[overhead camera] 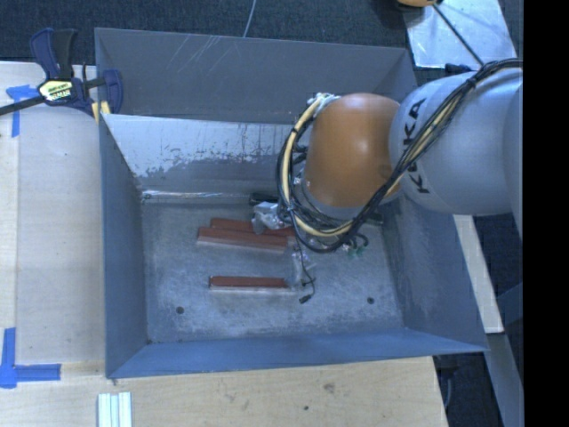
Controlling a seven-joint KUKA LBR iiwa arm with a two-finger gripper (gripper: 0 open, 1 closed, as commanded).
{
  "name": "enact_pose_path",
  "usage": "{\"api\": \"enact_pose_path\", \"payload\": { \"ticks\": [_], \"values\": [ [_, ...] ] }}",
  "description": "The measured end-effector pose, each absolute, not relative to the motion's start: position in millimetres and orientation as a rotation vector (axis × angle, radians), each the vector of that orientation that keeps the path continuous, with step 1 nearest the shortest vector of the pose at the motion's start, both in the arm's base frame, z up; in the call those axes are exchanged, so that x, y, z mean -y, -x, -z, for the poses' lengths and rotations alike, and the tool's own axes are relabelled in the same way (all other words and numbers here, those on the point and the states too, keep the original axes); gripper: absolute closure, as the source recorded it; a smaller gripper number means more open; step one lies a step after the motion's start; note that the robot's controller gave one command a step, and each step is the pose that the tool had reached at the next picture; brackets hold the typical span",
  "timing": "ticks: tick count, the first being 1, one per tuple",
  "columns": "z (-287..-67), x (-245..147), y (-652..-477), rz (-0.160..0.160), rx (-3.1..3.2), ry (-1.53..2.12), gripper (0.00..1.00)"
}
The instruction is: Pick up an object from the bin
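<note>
Camera view: looks down into a grey bin (124, 238). Shows two brown bars flat on its floor, parallel and apart: an upper bar (233, 235) with its right end under the arm's cables, and a lower bar (249, 283) below it in the view. Finds the tool (302, 278) low at the lower bar's right end, touching or just beside it; cannot tell which. Cannot tell either whether spread, pressed together or pinching anything. Judges the approach nearly done, with nothing lifted yet. Leaves to do: closing on a bar and raising it clear of the bin.
</note>
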State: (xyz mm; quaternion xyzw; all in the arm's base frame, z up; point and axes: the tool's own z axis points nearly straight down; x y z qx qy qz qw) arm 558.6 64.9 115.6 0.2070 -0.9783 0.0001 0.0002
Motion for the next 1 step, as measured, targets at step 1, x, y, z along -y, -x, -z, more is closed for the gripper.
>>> {"api": "enact_pose_path", "payload": {
  "ticks": [1],
  "values": [
    [-70.9,-110.9,-618.4,0.002,3.118,-0.426,1.00]
  ]
}}
